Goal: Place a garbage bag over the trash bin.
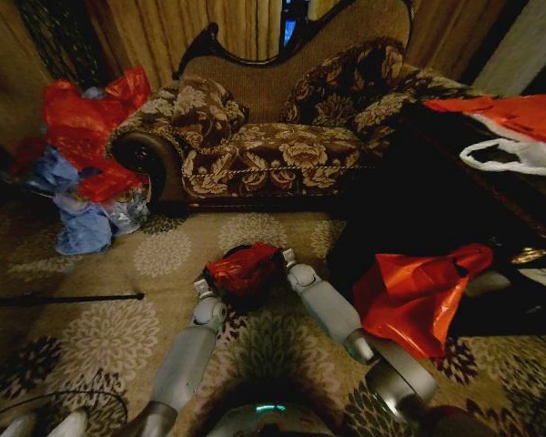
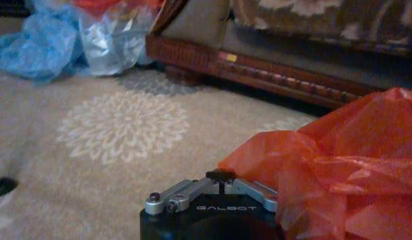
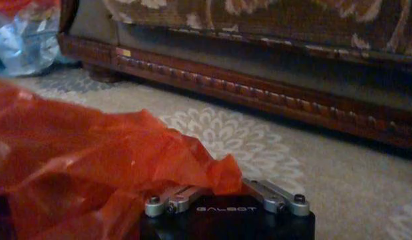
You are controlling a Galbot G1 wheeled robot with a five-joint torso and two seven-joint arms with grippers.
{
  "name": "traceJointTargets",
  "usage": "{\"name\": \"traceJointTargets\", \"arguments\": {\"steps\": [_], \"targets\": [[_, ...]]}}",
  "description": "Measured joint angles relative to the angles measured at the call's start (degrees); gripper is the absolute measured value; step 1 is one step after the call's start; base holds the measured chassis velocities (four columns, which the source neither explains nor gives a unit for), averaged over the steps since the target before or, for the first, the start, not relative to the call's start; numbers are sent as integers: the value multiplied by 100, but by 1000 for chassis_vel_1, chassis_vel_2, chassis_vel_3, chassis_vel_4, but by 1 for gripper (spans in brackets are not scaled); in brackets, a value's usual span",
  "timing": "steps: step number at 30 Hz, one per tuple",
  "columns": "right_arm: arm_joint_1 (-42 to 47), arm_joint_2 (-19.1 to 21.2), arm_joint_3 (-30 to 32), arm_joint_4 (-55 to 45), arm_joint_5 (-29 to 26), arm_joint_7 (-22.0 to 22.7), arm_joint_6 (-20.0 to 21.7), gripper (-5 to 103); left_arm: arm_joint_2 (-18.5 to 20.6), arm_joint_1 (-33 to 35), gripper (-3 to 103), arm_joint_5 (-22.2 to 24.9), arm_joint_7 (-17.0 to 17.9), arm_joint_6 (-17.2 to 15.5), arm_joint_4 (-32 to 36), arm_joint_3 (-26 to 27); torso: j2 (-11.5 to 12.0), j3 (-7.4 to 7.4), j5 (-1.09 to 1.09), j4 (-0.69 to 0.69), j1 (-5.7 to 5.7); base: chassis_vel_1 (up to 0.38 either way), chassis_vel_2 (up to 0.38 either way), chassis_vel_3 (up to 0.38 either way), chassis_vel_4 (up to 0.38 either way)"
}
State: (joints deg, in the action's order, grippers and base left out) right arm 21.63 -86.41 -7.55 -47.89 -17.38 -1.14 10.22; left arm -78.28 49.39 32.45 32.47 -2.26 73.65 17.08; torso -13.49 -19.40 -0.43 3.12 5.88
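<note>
My left gripper (image 1: 203,288) and right gripper (image 1: 289,258) flank the garbage bag (image 1: 244,267), bunched over the trash bin (image 1: 246,289) (jaw states: I cannot tell). The thin film could slip off the rim if tugged unevenly. Floral carpet (image 1: 155,255) underneath, sofa (image 1: 273,146) beyond.

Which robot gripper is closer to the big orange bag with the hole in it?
Right. The right gripper sits beside the garbage bag, with the big orange bag just past its arm. The left gripper is across the garbage bag, farther off.
</note>
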Motion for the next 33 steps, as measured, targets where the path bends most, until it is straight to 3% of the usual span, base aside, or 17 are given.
{"name": "traceJointTargets", "arguments": {"steps": [15,25,27,28,33], "targets": [[-32,-274,248,701,73,-303,77,0,-102,-142,0,227,-60,-102,-662,50,-1,0,0,0,-1,0,0,0,0],[-59,-321,328,793,126,-247,92,-1,-165,-184,0,167,-175,-101,-873,40,-1,1,1,0,-1,0,0,0,0],[20,-243,281,588,126,-186,94,10,-128,-104,0,143,-204,-91,-666,18,-1,1,0,-1,-1,0,0,0,0],[20,-243,281,588,126,-186,94,10,-128,-104,0,143,-204,-91,-666,18,-1,1,0,-1,-1,0,0,0,0],[216,-8,144,151,118,53,-19,26,4,299,21,-148,-204,148,116,-7,-1,0,1,0,0,0,0,0,0]]}}
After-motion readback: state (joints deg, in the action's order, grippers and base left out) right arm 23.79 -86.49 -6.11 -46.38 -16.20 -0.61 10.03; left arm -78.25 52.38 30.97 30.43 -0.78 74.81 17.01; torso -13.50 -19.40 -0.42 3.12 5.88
